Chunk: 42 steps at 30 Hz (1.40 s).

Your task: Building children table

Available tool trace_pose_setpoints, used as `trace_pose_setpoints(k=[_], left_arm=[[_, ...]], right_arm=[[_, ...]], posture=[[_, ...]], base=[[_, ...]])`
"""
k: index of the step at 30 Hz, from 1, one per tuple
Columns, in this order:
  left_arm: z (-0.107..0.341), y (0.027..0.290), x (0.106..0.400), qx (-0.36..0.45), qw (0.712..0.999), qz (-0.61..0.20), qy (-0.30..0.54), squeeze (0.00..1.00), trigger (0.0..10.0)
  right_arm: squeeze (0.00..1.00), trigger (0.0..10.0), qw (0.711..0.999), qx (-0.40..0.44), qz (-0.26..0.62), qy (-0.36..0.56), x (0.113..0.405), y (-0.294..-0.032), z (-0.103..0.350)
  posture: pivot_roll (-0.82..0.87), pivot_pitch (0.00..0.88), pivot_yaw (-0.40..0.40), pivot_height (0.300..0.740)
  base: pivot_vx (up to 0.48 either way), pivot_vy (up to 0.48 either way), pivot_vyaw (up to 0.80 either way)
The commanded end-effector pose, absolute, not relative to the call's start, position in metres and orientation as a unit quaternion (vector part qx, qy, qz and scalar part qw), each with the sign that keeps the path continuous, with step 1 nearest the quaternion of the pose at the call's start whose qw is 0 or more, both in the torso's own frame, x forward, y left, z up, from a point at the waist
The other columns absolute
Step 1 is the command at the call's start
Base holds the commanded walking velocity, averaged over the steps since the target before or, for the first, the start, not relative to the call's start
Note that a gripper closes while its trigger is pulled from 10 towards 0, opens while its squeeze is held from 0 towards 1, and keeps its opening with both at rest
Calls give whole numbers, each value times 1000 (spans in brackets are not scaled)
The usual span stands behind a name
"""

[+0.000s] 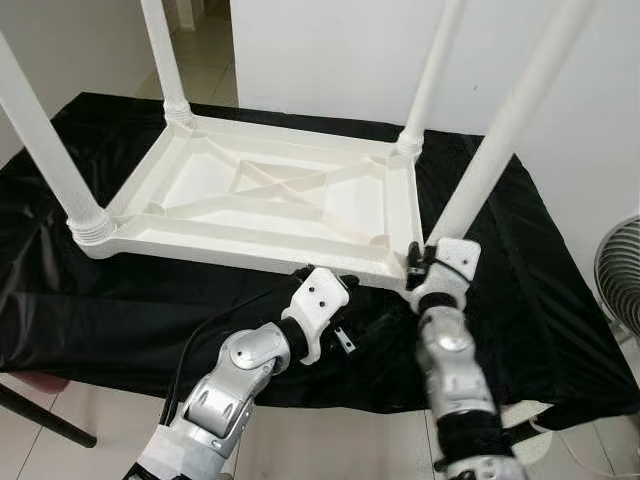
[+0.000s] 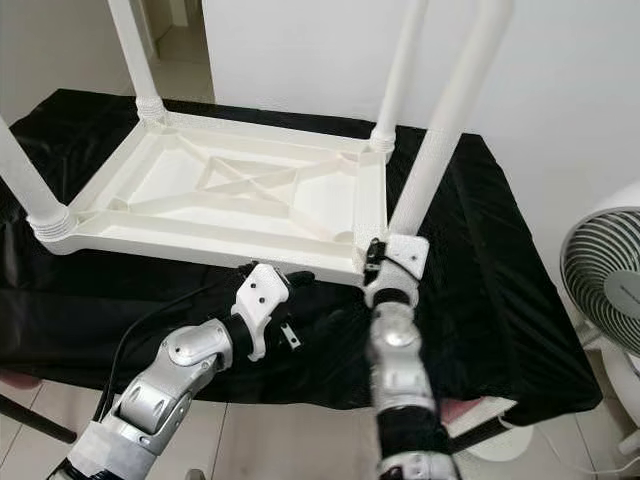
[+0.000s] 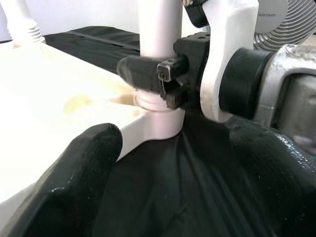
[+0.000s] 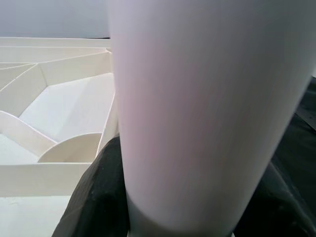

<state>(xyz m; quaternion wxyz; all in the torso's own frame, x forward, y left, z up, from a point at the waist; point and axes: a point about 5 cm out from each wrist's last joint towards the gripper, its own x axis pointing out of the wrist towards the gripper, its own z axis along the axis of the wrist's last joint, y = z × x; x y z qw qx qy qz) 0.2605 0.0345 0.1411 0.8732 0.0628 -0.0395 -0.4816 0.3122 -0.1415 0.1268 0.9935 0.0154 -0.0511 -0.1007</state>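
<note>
A white plastic children's table (image 1: 255,243) lies upside down on a black cloth (image 1: 540,290), with its legs pointing up. My right gripper (image 1: 418,262) is shut on the near-right leg (image 1: 500,140) just above its socket at the table's corner. One of its black fingers (image 3: 143,71) wraps the leg (image 3: 158,29) in the left wrist view. That leg (image 4: 197,113) is close up in the right wrist view, beside the ribbed underside (image 4: 59,108). My left gripper (image 1: 325,282) is open at the table's near edge, left of that corner, one finger (image 3: 84,168) close to the rim.
The other legs stand at the near-left (image 1: 45,150), far-left (image 1: 165,60) and far-right (image 1: 430,80) corners. A white fan (image 2: 610,270) stands on the floor to the right. A white wall rises behind. The cloth's front edge hangs over tiled floor (image 1: 330,440).
</note>
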Motion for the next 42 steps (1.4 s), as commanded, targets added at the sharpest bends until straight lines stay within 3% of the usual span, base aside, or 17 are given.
trace_pose_setpoints(k=[1, 8, 9, 16, 21, 22, 31, 40, 41, 42], left_arm=[[141, 33, 259, 65, 872, -483, -37, 0, 10000], [142, 33, 259, 65, 873, -482, -38, 0, 10000], [142, 33, 260, 65, 873, -481, -38, 0, 10000], [142, 32, 260, 64, 874, -480, -39, 0, 10000], [142, 32, 260, 64, 873, -482, -39, 0, 10000], [142, 32, 260, 65, 873, -483, -39, 0, 10000], [144, 33, 263, 68, 873, -482, -41, 0, 10000], [146, 34, 265, 70, 874, -479, -45, 0, 10000], [146, 34, 265, 71, 874, -479, -45, 0, 10000], [146, 34, 265, 71, 874, -479, -45, 0, 10000]], right_arm=[[0, 10000, 993, -1, -113, -21, 309, -147, 115], [0, 10000, 995, 4, -101, -21, 311, -147, 119], [1000, 10000, 995, 9, -92, -25, 310, -147, 122], [1000, 10000, 997, 51, -27, -61, 312, -149, 136], [1000, 10000, 992, 32, 110, -58, 320, -170, 148], [0, 10000, 988, 14, 147, -51, 320, -173, 147], [0, 10000, 958, -54, 282, -9, 323, -179, 137], [0, 10000, 939, -68, 338, -5, 338, -167, 136], [0, 7765, 936, -72, 343, -4, 341, -165, 137], [0, 7765, 936, -72, 343, -4, 341, -165, 137]], posture=[[73, 69, -55, 740], [76, 67, -58, 740], [76, 68, -61, 740], [75, 68, -62, 740], [70, 68, -60, 740], [66, 64, -56, 740], [78, 54, -56, 740], [88, 43, -49, 740], [90, 42, -48, 740], [90, 42, -48, 740]], base=[[0, 0, 0], [0, 0, 0], [0, 0, 0], [0, 0, 0], [0, 0, 0], [0, 0, 0], [0, 0, 0], [0, 0, 0], [0, 0, 0], [0, 0, 0]])
